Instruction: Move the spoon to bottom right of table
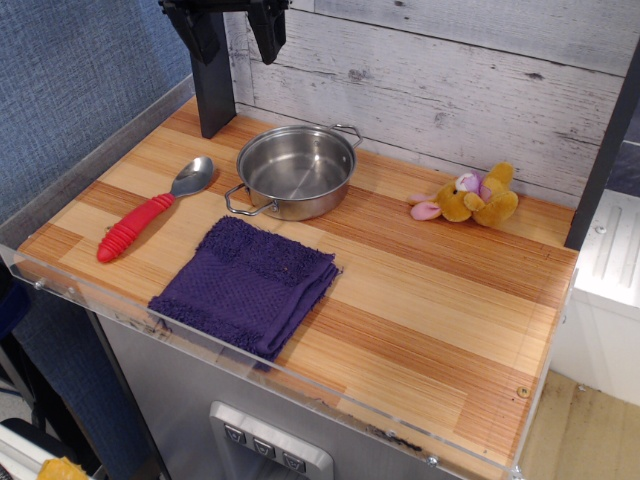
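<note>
The spoon [150, 211] lies flat on the left side of the wooden table [430, 300]. Its shiny silver bowl points to the back right and its ribbed red handle points to the front left. My gripper [240, 28] hangs high at the top of the view, above the table's back left corner. Its two black fingers are apart and hold nothing. It is well above and behind the spoon.
A steel pot [297, 170] with two handles stands just right of the spoon's bowl. A folded purple towel [247, 283] lies in front of the pot. A yellow plush toy [470, 197] lies at the back right. A clear acrylic rim [250, 365] runs along the front edge.
</note>
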Controlling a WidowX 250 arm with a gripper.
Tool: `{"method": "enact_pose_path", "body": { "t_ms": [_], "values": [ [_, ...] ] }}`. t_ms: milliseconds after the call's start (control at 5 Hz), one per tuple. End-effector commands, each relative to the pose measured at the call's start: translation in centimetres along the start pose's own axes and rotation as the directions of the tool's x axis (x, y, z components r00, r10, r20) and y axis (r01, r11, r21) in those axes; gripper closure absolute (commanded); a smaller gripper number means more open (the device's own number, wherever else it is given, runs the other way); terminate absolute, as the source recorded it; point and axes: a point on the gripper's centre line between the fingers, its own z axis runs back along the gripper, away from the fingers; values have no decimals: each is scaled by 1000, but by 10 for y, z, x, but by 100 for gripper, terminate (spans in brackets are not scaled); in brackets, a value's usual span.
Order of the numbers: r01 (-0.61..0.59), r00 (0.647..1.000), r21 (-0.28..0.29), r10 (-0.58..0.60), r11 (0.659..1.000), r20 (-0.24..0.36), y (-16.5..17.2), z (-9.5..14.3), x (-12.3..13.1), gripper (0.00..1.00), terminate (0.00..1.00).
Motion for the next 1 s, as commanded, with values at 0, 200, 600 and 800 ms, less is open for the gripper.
{"method": "enact_pose_path", "body": {
  "t_ms": [0,200,600,800],
  "values": [
    [0,1000,0,0,1000,0,0,0,0,0,0],
    [-7,1000,8,7,1000,-6,11,-4,-13,0,0],
    [46,998,29,-45,999,-37,24,-13,-44,0,0],
    [72,996,26,-70,997,-48,33,-10,-58,0,0]
  ]
}}
